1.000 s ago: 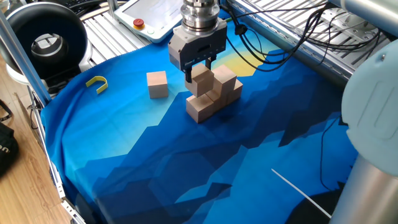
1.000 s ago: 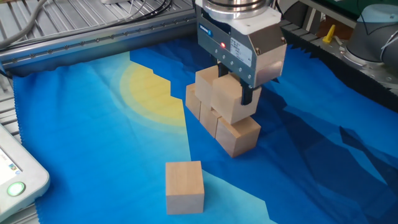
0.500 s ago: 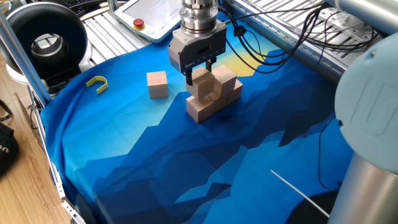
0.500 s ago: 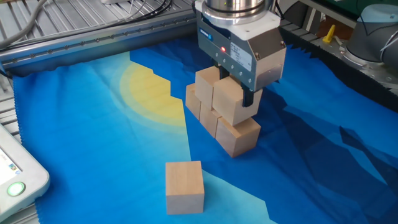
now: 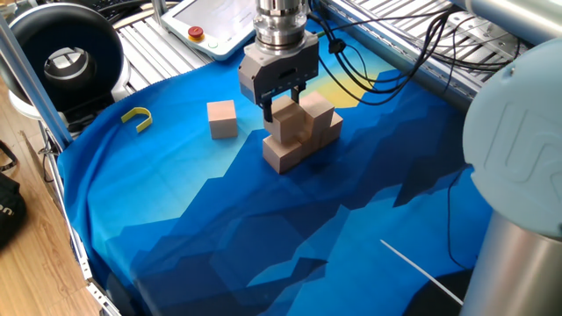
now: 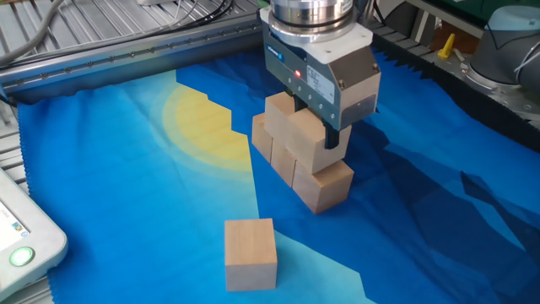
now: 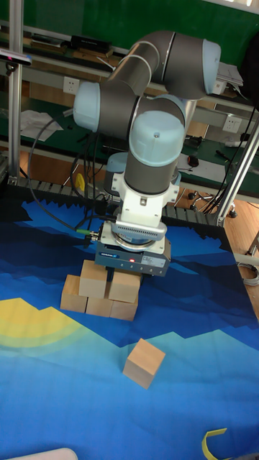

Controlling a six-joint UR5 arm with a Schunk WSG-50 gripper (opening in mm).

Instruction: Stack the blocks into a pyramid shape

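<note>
Gripping an upper block, pincer closed.

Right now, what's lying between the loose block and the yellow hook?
Nothing: in one fixed view, only bare blue cloth separates the loose block from the yellow hook.

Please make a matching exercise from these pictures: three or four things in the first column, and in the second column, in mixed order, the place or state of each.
Things:
1. gripper
2. lone block
3. yellow hook piece
4. second-layer block

Places or states:
A. between the gripper's fingers, on the stack
B. alone on the cloth, apart from the stack
C. near the cloth's edge, beyond the lone block
D. lowered over the stack

Pairs: 1-D, 2-B, 3-C, 4-A
</note>
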